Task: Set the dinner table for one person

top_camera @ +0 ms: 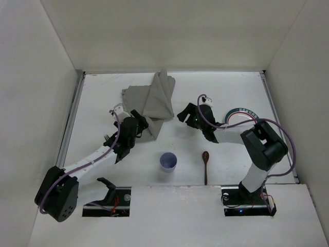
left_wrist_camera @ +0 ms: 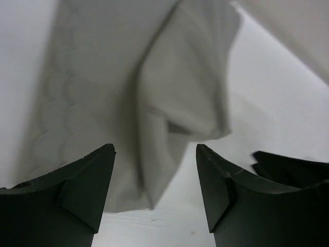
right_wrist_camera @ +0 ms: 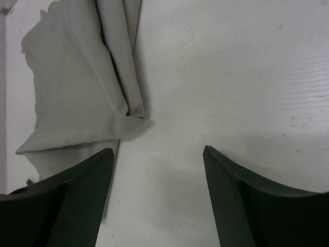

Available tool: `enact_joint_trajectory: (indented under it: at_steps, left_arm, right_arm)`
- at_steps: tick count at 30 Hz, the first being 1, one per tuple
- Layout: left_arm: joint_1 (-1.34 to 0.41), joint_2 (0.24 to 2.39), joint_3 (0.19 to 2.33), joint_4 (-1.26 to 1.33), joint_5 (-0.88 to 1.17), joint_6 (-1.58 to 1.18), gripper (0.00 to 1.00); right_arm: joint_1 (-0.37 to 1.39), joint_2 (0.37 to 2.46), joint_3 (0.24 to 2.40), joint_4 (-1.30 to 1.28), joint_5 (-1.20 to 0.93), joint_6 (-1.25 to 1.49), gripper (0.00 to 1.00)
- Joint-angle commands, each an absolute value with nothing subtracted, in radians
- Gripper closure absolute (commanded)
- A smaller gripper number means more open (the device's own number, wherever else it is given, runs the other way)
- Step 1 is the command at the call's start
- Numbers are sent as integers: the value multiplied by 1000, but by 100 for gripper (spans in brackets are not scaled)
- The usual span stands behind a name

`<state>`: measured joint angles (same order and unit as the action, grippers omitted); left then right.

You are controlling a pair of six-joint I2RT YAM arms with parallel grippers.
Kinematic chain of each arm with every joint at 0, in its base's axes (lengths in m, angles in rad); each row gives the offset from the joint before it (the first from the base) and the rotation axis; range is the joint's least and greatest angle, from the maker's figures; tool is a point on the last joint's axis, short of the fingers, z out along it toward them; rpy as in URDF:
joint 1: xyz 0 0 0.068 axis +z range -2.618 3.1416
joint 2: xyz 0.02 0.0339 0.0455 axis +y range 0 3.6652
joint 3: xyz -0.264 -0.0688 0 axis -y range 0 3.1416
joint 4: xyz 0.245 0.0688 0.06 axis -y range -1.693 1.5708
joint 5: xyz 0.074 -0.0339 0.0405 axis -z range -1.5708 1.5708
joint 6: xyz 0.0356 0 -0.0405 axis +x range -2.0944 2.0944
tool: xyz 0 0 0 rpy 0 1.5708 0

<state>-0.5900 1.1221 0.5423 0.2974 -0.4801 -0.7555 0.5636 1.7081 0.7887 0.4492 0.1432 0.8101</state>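
Note:
The dinner table point(top_camera: 231, 87) is a large matte white top. A grey cloth mat point(top_camera: 153, 99) lies crumpled and folded on itself at the back middle. My left gripper point(top_camera: 140, 124) is open at the mat's near left corner; in the left wrist view the mat lies on the table below and ahead of the jaws, not gripped. My right gripper point(top_camera: 183, 114) is open just right of the mat; in the right wrist view the gripper point(right_wrist_camera: 157, 149) is over bare table with the mat point(right_wrist_camera: 72, 98) at upper left.
A lavender cup point(top_camera: 168, 162) stands at the near middle. A brown spoon point(top_camera: 205, 165) lies to its right. A plate with a green and red rim point(top_camera: 245, 112) is partly hidden behind the right arm. Metal rails point(top_camera: 72, 118) run along the sides.

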Motion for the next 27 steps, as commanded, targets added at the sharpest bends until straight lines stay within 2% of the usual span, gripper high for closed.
enact_joint_trajectory:
  at_steps: [1, 7, 18, 21, 25, 27]
  left_arm:
    - [-526, 1098, 482, 132, -538, -854, 38]
    - [-450, 1092, 407, 94, -491, -900, 39]
    - [-438, 1164, 382, 153, -443, -908, 41]
    - [-443, 1190, 382, 172, -442, -911, 46]
    - [-442, 1230, 391, 184, -442, -913, 52]
    - [-449, 1252, 400, 195, -442, -913, 57]
  right_arm:
    - [570, 1756, 871, 496, 117, 931, 24]
    - [570, 1865, 956, 494, 107, 1077, 29]
    - [588, 1970, 1035, 482, 86, 1181, 36]
    - [588, 1986, 1040, 494, 71, 1204, 42]
    - [588, 2005, 1049, 515, 60, 1206, 58]
    - [588, 2000, 1045, 515, 61, 1204, 70]
